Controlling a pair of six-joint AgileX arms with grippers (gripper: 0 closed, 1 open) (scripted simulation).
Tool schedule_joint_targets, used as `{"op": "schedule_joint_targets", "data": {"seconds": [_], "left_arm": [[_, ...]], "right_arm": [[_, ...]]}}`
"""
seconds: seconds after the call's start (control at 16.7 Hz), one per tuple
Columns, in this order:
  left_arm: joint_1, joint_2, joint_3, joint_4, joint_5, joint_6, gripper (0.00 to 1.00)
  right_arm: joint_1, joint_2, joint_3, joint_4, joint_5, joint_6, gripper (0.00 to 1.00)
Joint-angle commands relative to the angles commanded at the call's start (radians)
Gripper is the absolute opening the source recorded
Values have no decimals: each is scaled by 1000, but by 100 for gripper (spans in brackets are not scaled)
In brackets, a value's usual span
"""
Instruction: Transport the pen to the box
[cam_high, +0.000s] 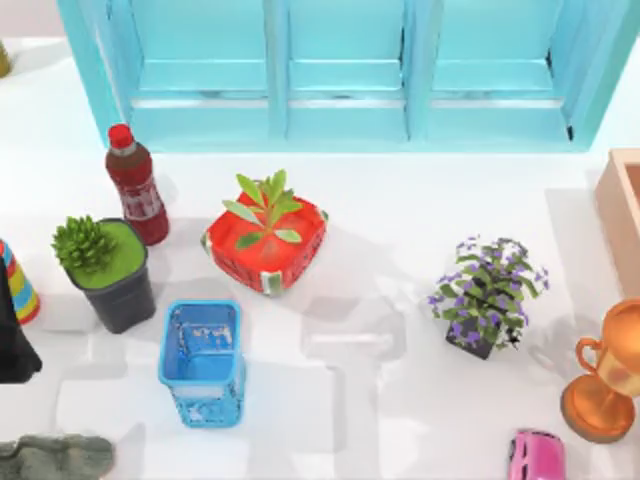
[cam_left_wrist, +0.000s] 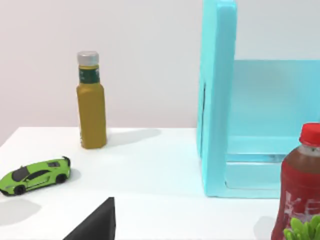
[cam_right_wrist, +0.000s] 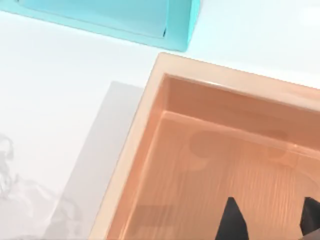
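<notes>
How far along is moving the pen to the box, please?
Done: the right gripper is over the box. In hand: nothing; its fingers are apart with bare box floor between them. Left: I cannot tell whether the pen is delivered. The left arm sits at the table's left.

The box (cam_high: 622, 205) sits at the bench's (cam_high: 400, 400) right edge, with the basket (cam_high: 203, 362) far off left.

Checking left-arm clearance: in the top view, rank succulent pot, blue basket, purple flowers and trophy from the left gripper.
Left gripper, left edge:
1. succulent pot, far left
2. blue basket, lower left
3. purple flowers, right of centre
4. trophy, right edge
</notes>
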Motion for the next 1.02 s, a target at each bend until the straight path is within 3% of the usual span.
{"op": "schedule_joint_targets", "data": {"seconds": [0.66, 1.02], "left_arm": [[0, 0, 0, 0, 0, 0, 100], [0, 0, 0, 0, 0, 0, 100]], "right_arm": [[0, 0, 0, 0, 0, 0, 98], [0, 0, 0, 0, 0, 0, 100]]}}
